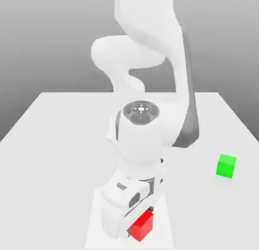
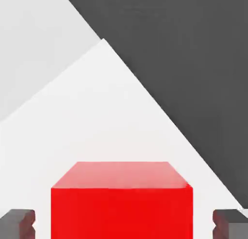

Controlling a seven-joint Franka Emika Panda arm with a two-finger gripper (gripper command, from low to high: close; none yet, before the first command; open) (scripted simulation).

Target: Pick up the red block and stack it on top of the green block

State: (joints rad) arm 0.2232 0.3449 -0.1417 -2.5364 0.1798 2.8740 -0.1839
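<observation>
The jaws stand released: in the hand view we see the gripper (image 2: 124, 222) with its two dark grey fingertips (image 2: 19, 223) spread apart, one to each side of the red block (image 2: 121, 204). A sliver of white table shows between each fingertip and the cube's side faces, so nothing is clamped yet.

In the exterior view, the white Panda arm (image 1: 146, 142) bends down from the upper centre of the frame to the lower centre. The red block sits there at the bottom edge, just right of centre, resting on the white table (image 1: 60, 142) and partly tucked under the hand. The green block (image 1: 226, 166) stands alone on the table at the right side of the frame, a little below the middle, well apart from the red one.

We judge the step in hand to be the grasp: the hand is down and straddling the red cube. The next move calls for shutting the fingers squarely on opposite faces, then lifting straight up. After that, we would carry the cube across to the green block and set it down on top, aligned.
</observation>
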